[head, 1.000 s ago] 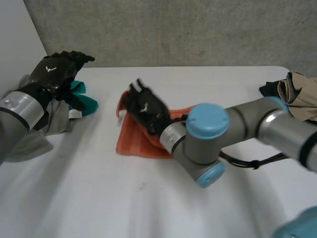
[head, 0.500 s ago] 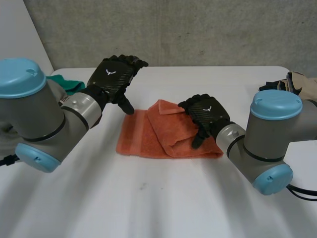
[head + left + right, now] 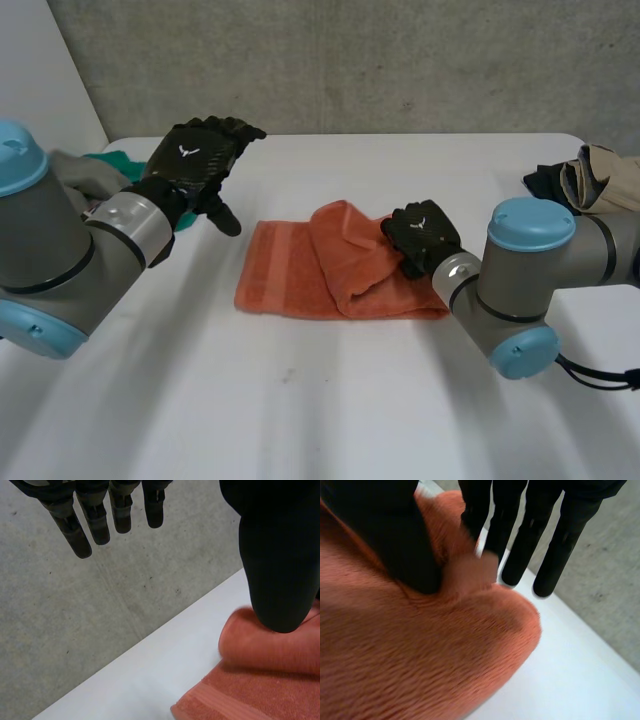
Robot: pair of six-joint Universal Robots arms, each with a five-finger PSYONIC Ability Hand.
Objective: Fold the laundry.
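The orange towel [image 3: 290,275] lies near the middle of the white counter [image 3: 300,400], its right part doubled over into a loose, rounded flap above a flat single layer. The right hand [image 3: 420,235] sits on the right end of that flap. In its wrist view the thumb [image 3: 390,535] presses down into the pile while a small ridge of cloth rises between it and the nearly straight fingers [image 3: 520,545], so it appears to be nipping the fold, probably to steady it or draw it across. The left hand [image 3: 195,160] hangs above the counter beside the towel's left end, touching nothing. Its fingers [image 3: 100,525] are spread straight and empty, likely kept clear so the other hand can work. A heap of dark and tan garments [image 3: 590,180] waits at the counter's right edge, and a green cloth [image 3: 112,160] lies behind the left arm, presumably more laundry. Each hand carries a small white emblem on its back, and no lettering can be read anywhere.
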